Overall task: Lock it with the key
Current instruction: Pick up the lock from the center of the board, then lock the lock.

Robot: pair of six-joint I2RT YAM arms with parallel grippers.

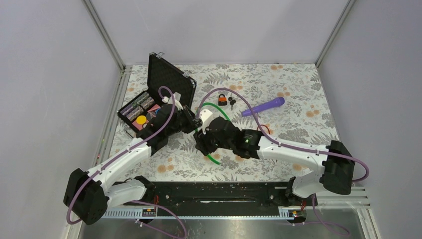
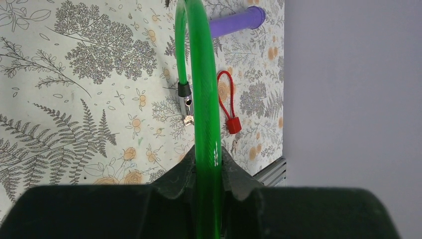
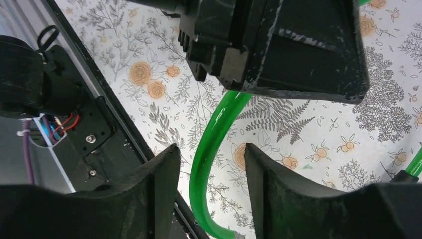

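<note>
A green cable lock [image 1: 217, 110] loops over the floral table. My left gripper [image 1: 193, 123] is shut on the cable; in the left wrist view [image 2: 208, 159] the cable [image 2: 205, 109] runs up from between the fingers, and its metal end [image 2: 186, 105] hangs free. My right gripper [image 1: 201, 144] is open, and in the right wrist view [image 3: 210, 149] the cable [image 3: 209, 144] passes between the jaws without touching them. An orange padlock [image 1: 222, 99] with keys [image 1: 232, 102] lies farther back. A small red cable lock [image 2: 233, 123] with a key [image 2: 233, 145] lies to the right.
An open black case [image 1: 166, 79] with coloured items stands at the back left. A purple cylinder [image 1: 263, 105] lies behind the right arm. The left gripper's black body [image 3: 278, 45] hangs just above my right fingers. The table's front rail [image 3: 99, 124] is close.
</note>
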